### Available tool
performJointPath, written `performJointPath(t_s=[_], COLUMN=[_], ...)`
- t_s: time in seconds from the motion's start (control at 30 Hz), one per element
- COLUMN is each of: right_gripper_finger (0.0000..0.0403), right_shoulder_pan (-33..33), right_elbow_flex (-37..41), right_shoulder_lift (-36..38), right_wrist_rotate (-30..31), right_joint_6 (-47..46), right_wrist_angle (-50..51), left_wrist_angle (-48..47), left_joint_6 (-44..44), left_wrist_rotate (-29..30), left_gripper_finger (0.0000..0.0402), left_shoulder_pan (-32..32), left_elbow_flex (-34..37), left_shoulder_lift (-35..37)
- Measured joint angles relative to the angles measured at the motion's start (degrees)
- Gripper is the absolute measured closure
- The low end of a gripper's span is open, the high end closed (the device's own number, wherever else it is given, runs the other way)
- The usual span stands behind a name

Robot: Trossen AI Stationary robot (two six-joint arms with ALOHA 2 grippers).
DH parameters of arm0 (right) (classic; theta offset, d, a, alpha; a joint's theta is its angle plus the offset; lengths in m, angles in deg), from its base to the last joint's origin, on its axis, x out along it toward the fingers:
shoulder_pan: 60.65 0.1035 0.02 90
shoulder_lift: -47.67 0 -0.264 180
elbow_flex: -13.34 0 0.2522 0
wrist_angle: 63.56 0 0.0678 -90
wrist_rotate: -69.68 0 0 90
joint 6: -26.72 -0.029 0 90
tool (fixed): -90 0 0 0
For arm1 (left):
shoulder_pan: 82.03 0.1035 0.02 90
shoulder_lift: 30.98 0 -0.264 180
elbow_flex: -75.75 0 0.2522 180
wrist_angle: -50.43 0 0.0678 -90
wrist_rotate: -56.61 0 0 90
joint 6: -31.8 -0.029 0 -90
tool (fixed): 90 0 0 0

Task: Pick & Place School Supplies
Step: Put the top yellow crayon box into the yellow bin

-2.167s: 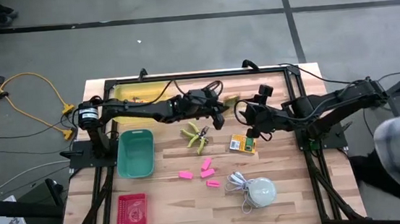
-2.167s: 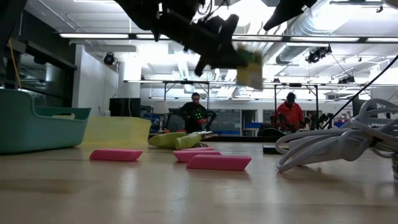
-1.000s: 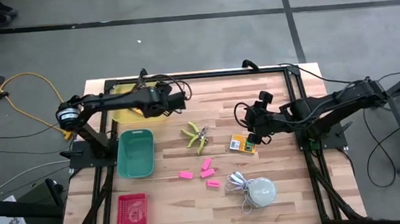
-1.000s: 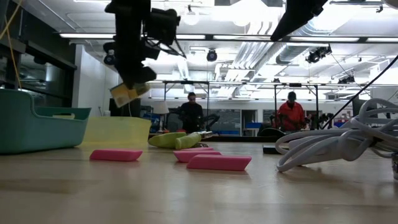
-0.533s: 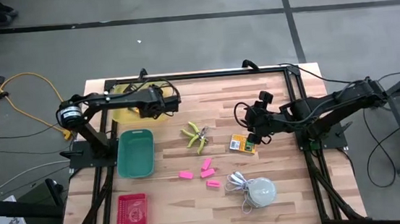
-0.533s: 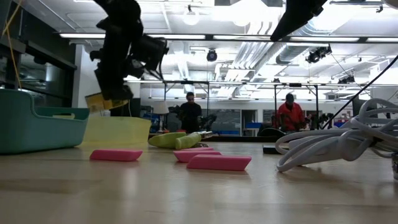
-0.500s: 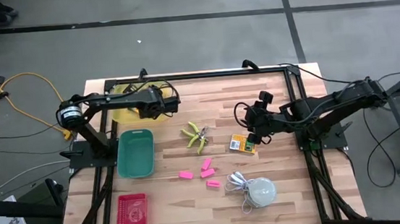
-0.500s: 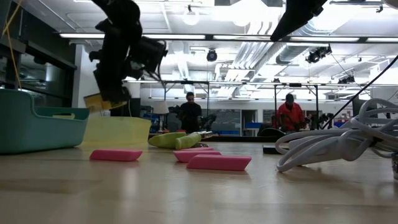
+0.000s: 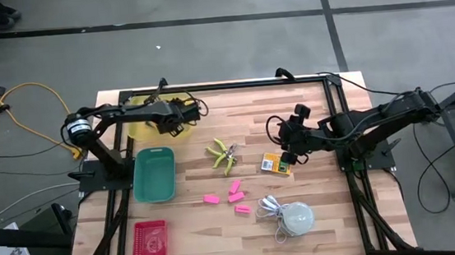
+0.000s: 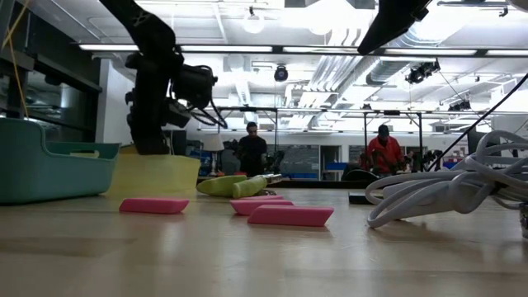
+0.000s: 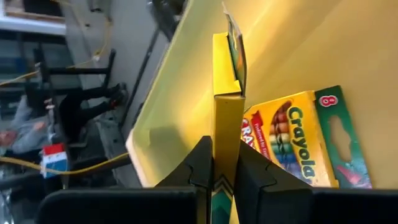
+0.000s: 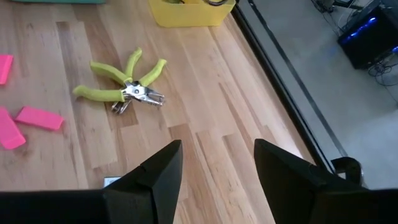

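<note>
High view, left gripper [image 9: 178,115] lowered into yellow bin [image 9: 138,127]

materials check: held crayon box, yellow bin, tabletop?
Crayon box in the left gripper: looks like printed cardboard, with folded edges and an open flap. Yellow bin: probably moulded plastic, smooth with a soft sheen. Tabletop: wood planks, with visible grain and seams.

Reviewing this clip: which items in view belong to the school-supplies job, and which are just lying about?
Job items:
- crayon box in left gripper, over yellow bin
- second crayon box in the bin
- third crayon box
- green-handled tool
- pink erasers

Lying about:
- white dome with cord
- teal bin
- red basket
</note>
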Motion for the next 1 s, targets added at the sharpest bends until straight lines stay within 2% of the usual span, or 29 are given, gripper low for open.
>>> performJointPath(t_s=[0.13,0.27,0.53,0.73,0.9,1.0], right_gripper_finger=[0.0213,0.0213,0.0213,0.0213,0.0213,0.0213], right_shoulder_pan=[0.0,0.0,0.0,0.0,0.0,0.0], right_elbow_flex=[0.0,0.0,0.0,0.0,0.0,0.0], right_shoulder_lift=[0.0,0.0,0.0,0.0,0.0,0.0], right_wrist_rotate=[-1.4,-2.2,-2.3,-2.3,-2.3,-2.3], right_joint_6=[0.0,0.0,0.0,0.0,0.0,0.0], right_wrist_angle=[0.0,0.0,0.0,0.0,0.0,0.0], left_wrist_angle=[4.2,5.1,6.2,8.5,10.7,10.2], left_joint_6=[-5.8,-7.1,-11.9,-12.2,-10.2,-8.5], left_wrist_rotate=[-4.2,-6.5,-7.4,-9.9,-9.5,-7.1], left_gripper_finger=[0.0376,0.0376,0.0376,0.0376,0.0376,0.0376], left_shoulder_pan=[2.8,4.4,5.6,6.5,8.4,9.7], left_elbow_flex=[-0.1,-0.1,-0.1,-0.5,-0.6,-0.6], left_shoulder_lift=[0.1,0.1,0.0,1.0,2.7,2.7])
